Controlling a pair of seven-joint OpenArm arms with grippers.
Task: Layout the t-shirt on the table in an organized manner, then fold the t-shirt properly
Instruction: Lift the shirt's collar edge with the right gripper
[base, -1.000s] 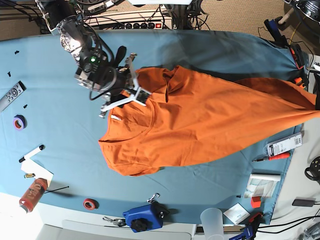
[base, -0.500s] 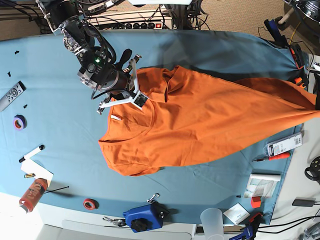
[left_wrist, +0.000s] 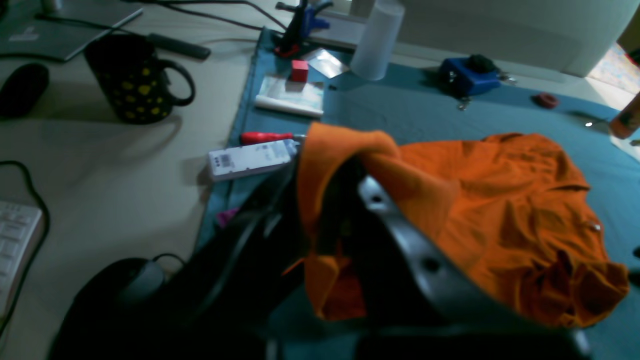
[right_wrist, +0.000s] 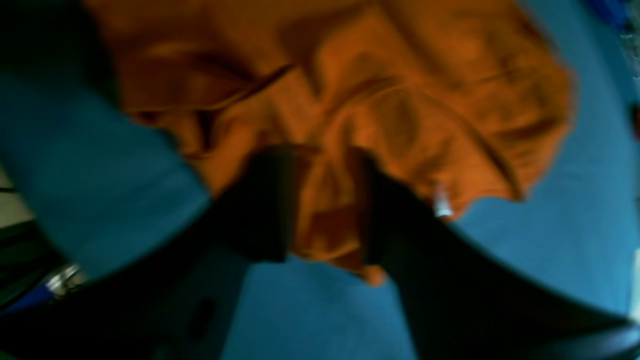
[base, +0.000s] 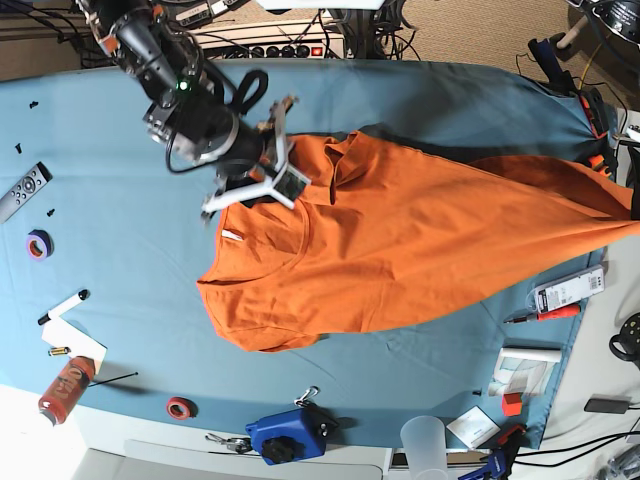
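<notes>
The orange t-shirt (base: 400, 240) lies spread across the teal table (base: 120, 300), collar and white neck tag (base: 232, 236) toward the left, hem stretched to the right edge. My right gripper (base: 285, 150) hovers at the upper shoulder and sleeve. In the blurred right wrist view its dark fingers (right_wrist: 270, 200) stand apart, open, with rumpled shirt cloth (right_wrist: 400, 100) between them. In the left wrist view my left gripper (left_wrist: 345, 200) is shut on a bunched edge of the t-shirt (left_wrist: 500, 200), the cloth draping over its fingers.
A remote (base: 22, 190), purple tape (base: 38, 243), marker (base: 63, 305) and red bottle (base: 65, 390) line the left margin. A red tape ring (base: 180, 407), blue device (base: 288, 435) and clear cup (base: 425, 440) sit along the near edge. A white box (base: 568, 290) lies at the right.
My right gripper has moved toward the far edge and a little right, and its fingers are slightly less open. The shirt and the left arm have hardly moved.
</notes>
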